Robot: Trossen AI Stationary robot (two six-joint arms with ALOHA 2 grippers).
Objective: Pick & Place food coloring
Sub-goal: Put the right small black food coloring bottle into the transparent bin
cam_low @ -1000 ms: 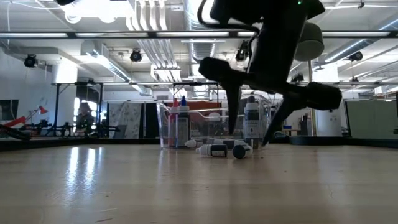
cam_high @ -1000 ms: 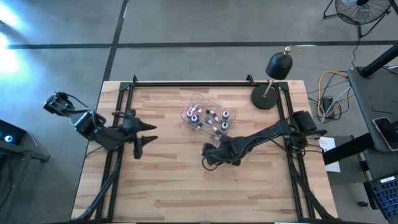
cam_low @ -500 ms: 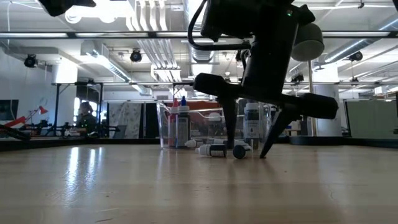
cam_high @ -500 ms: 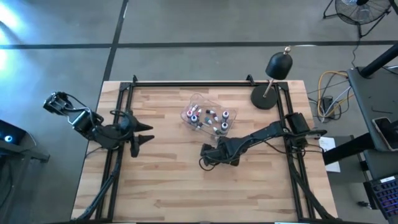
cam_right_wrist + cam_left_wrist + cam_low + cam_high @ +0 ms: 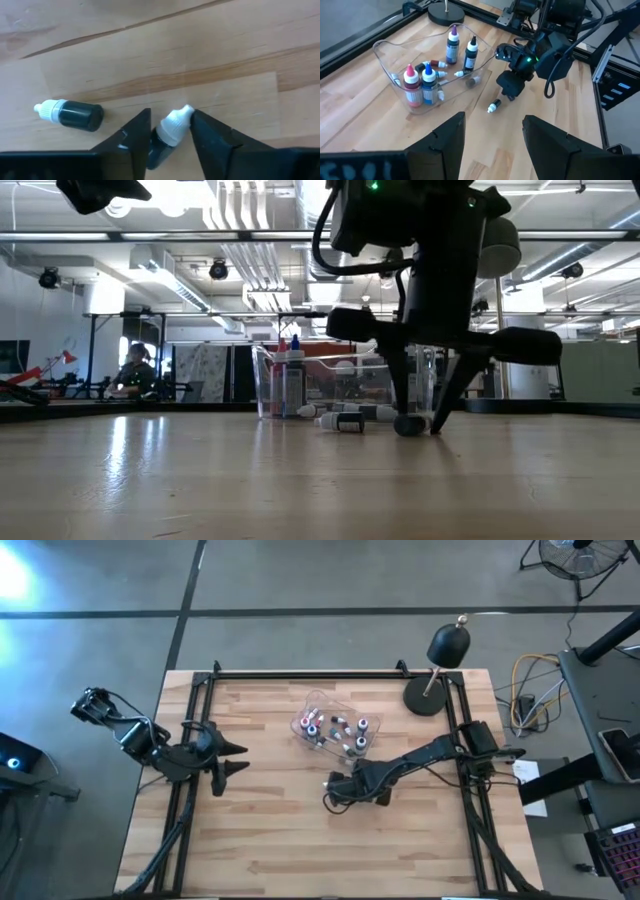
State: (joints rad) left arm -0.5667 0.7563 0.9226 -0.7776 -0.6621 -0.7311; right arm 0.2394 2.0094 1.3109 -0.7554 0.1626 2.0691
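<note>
Several food coloring bottles stand and lie in a clear plastic tray (image 5: pixel 335 727) (image 5: pixel 395 60) at the table's far middle. Two dark bottles with white caps lie on the wood on the near side of the tray. One lies free on its side (image 5: pixel 70 115) (image 5: pixel 494 106). The other (image 5: pixel 167 132) (image 5: pixel 408 424) sits between the fingers of my right gripper (image 5: pixel 338 790) (image 5: pixel 170 131), which points down at the table and is shut on it. My left gripper (image 5: pixel 228 758) (image 5: pixel 492 137) hangs open over the table's left edge and holds nothing. My right gripper pinches the bottle between its two fingers at the cap end (image 5: pixel 175 120), one finger on each side. The fingers come from above, pointing down, and lie across the bottle. The bottle lies on its side on the table.
A black round-based stand with a dark bulb (image 5: pixel 440 665) sits at the far right corner. Black frame rails (image 5: pixel 195 730) run along the table's left, right and far edges. Bare wood stretches toward the near edge (image 5: pixel 300 850).
My right gripper has sunk the last bit to the table, and its fingers have closed in around the lying bottle. That bottle has shifted a little along the table away from the free one, which has stayed put.
</note>
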